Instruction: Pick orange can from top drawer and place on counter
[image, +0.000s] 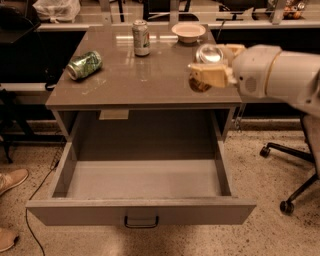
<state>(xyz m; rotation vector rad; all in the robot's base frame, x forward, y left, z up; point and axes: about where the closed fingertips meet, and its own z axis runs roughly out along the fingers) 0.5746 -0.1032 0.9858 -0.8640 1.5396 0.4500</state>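
Pinching the orange can (200, 85) between its pale fingers (214, 75), the gripper (209, 67) hangs over the right part of the counter (150, 82), near its front edge. The can's silver lid faces up and its orange-brown body shows below the near finger. The can's base is clear of the counter surface. The white arm (280, 75) reaches in from the right side of the scene.

Below the counter, the top drawer (140, 212) stands pulled out toward the near side, its grey floor showing and its small dark handle (141, 221) centred on the front panel. The can is up above counter level, well apart from the drawer's floor.

On the counter's left part, a green can (84, 65) lies on its side. A taller silvery-white can (141, 37) stands upright toward the far edge, and a pale bowl (188, 31) sits just to its right, near the far right corner.

On the speckled floor, an office chair base (292, 192) stands at the right, and two shoes (12, 180) show at the left edge.
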